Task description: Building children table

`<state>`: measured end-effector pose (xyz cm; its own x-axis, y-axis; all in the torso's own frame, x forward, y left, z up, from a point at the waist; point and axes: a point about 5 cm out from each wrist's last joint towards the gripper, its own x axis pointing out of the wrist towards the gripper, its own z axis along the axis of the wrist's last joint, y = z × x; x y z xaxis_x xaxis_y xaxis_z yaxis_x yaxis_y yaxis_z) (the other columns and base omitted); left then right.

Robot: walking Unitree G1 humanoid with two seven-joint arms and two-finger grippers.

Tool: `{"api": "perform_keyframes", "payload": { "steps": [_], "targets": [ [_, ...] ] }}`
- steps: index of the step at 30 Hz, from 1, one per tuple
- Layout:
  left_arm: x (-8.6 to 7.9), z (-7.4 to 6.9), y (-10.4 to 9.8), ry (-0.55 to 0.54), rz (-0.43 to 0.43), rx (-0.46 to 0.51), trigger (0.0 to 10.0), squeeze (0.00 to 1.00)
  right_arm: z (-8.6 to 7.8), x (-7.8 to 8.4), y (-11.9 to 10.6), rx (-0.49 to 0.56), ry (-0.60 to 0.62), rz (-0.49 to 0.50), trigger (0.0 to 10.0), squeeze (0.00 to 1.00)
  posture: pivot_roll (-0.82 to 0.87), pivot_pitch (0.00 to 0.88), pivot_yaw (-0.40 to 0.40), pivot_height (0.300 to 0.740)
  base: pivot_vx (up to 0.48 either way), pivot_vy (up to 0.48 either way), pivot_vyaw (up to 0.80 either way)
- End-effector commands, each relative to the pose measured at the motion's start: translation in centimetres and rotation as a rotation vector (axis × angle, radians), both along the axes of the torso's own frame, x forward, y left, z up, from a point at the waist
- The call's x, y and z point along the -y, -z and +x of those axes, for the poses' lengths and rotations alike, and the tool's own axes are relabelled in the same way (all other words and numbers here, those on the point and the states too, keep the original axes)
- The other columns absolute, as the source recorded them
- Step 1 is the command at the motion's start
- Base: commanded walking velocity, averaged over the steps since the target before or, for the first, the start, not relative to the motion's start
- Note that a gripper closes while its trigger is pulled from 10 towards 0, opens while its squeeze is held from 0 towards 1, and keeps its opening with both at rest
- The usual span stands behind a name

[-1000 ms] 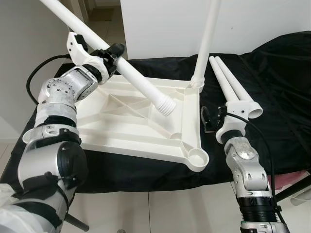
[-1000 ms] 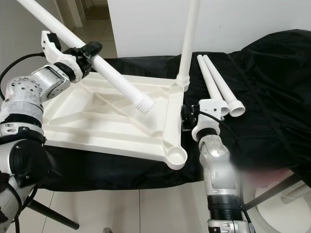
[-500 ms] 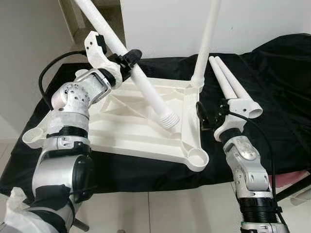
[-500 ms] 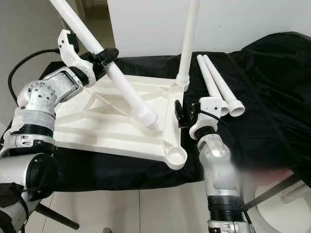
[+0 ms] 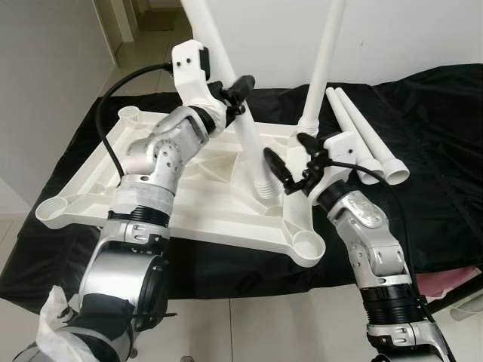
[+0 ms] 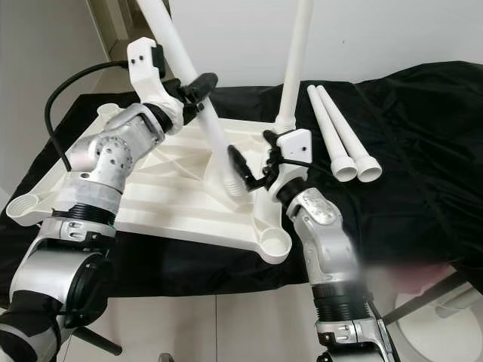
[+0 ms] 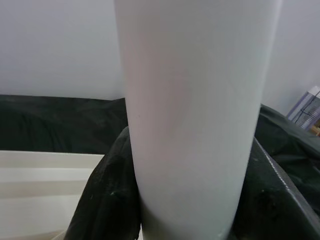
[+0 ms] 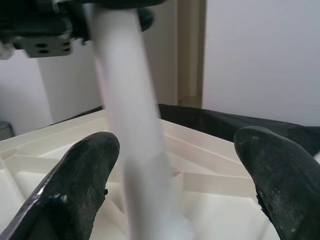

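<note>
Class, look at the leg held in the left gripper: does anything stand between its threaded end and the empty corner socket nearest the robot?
The right gripper, fingers open, sits beside the leg's threaded end, well above the tabletop's rim. That rim leads straight to the near corner socket; nothing else visibly blocks it.

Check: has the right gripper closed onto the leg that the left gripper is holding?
Apart. In the right wrist view the right gripper is open, its fingers on either side of the table leg with visible gaps. The left gripper clamps that leg.
</note>
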<state>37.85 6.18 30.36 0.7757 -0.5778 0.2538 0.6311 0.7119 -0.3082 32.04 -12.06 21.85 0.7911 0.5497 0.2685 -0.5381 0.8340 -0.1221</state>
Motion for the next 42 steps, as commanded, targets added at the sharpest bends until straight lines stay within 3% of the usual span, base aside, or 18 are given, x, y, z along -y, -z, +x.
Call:
{"api": "perform_keyframes", "payload": {
  "steps": [1,11,17,25,35,36,37,42],
  "targets": [
    [0.9,-0.4,-1.3,0.011,0.017,0.065,10.0,0.0,0.1,-0.8,-0.3,0.008,-0.05,-0.005,10.0,0.0,-0.06,0.0,0.041,0.74,0.0,0.0,0.0],
    [3.6,-1.3,-1.7,0.039,0.066,0.145,10.0,0.0,1.4,-1.3,0.4,-0.03,-0.081,-0.097,10.0,0.0,-0.05,0.0,0.043,0.74,0.0,0.0,0.0],
    [5.0,-2.1,-2.4,0.054,0.08,0.199,10.0,0.0,2.9,-1.2,0.8,-0.072,-0.012,-0.192,10.0,0.0,-0.05,0.0,0.042,0.74,0.0,0.0,0.0],
    [5.8,-2.6,-2.4,0.066,0.089,0.22,10.0,0.0,3.8,-1.6,0.9,-0.088,0.004,-0.276,10.0,0.0,-0.05,0.0,0.045,0.74,0.0,0.0,0.0],
    [6.0,-2.6,-2.4,0.067,0.089,0.224,10.0,0.0,3.9,-1.9,0.8,-0.089,-0.006,-0.295,10.0,0.0,-0.05,0.0,0.044,0.74,0.0,0.0,0.0],
    [6.1,-2.7,-2.4,0.068,0.092,0.227,10.0,0.0,3.9,-2.0,0.8,-0.089,-0.008,-0.3,8.6,0.0,-0.05,0.0,0.048,0.74,0.0,0.0,0.0],
    [6.2,-2.7,-2.3,0.07,0.096,0.228,10.0,0.0,4.1,-1.9,0.7,-0.084,-0.003,-0.306,0.0,0.0,-0.05,0.0,0.049,0.74,0.0,0.0,0.0],
    [6.3,-2.8,-2.2,0.073,0.102,0.229,10.0,0.0,4.2,-1.8,0.5,-0.073,0.006,-0.314,0.0,0.0,-0.06,0.0,0.052,0.74,0.0,0.0,0.0]
  ]
}}
